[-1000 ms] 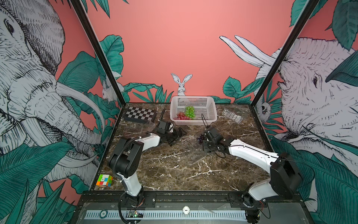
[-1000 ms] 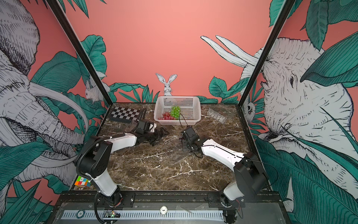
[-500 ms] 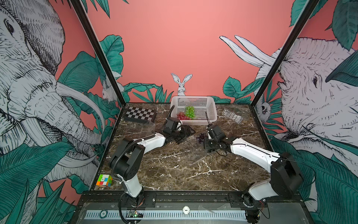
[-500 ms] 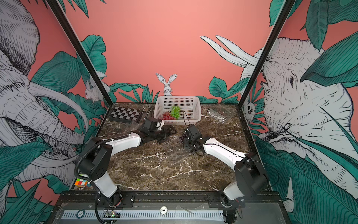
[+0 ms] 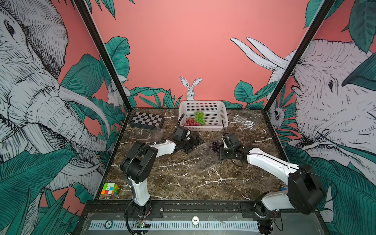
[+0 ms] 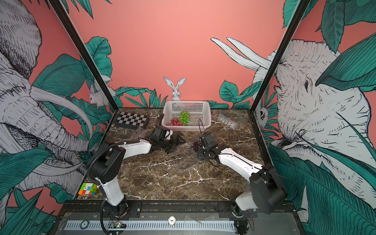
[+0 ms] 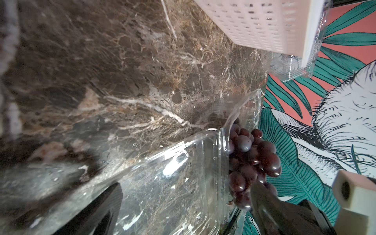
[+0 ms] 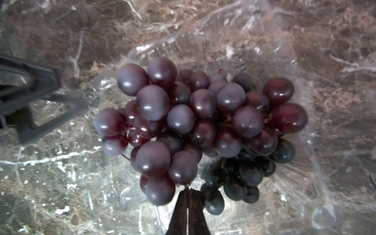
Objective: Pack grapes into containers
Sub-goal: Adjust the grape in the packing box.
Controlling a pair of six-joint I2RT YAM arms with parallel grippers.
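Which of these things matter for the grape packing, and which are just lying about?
Job: dark grapes, held by the right gripper; open clear container beneath them; green grapes and red grapes in the white basket; spare clear container at the back.
Lying about: chessboard; colour cube.

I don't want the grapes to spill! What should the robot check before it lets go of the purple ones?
1. Right gripper shut on the purple grapes: ok.
2. Purple grapes over the open clear container: ok.
3. Grapes resting on its floor: cannot tell.
4. Left gripper open, apart from the grapes: ok.
5. Red grapes and green grapes packed: not ok, both in the white basket.
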